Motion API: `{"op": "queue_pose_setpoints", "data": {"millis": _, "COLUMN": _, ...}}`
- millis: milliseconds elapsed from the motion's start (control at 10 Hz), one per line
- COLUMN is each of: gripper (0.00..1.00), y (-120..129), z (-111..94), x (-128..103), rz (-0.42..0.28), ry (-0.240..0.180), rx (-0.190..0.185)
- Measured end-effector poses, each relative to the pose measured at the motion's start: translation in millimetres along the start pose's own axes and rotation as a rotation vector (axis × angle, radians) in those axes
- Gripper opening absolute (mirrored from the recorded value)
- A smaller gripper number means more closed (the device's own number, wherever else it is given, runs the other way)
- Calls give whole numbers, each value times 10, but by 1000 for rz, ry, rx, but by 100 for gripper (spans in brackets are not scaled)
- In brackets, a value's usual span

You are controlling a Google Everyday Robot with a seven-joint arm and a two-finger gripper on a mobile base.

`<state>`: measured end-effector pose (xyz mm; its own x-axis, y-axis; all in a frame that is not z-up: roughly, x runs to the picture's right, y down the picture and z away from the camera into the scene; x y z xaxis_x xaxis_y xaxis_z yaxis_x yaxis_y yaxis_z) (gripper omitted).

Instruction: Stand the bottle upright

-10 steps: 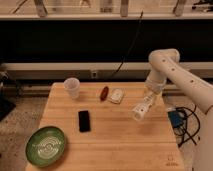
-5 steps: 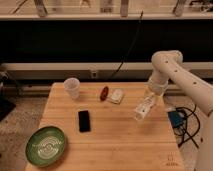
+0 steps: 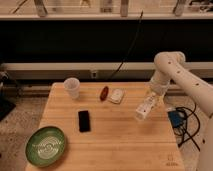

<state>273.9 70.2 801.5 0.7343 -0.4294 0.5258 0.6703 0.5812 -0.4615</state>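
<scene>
The bottle point(image 3: 143, 109), small, whitish and translucent, hangs tilted over the right part of the wooden table point(image 3: 125, 145), its lower end pointing down-left. My gripper point(image 3: 152, 98) is at the bottle's upper end, shut on it, with the white arm coming in from the upper right.
A white open cup point(image 3: 72, 87) stands at the back left. A red object point(image 3: 104, 93) and a flat white rounded-square object point(image 3: 117, 95) lie at the back middle. A black phone point(image 3: 84, 120) lies centre-left, a green plate point(image 3: 46, 145) front left. A blue box point(image 3: 175, 118) and cables lie off the right edge.
The arm and the held bottle have shifted slightly to the right. The bottle stays tilted. Nothing else on the table has moved.
</scene>
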Motion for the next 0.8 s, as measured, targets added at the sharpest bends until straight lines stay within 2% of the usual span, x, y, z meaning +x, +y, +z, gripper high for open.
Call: {"op": "queue_pose_setpoints", "data": {"millis": 800, "gripper": 0, "y": 43, "z": -18, "x": 119, "rz": -22, "ry": -25, "rx": 61}}
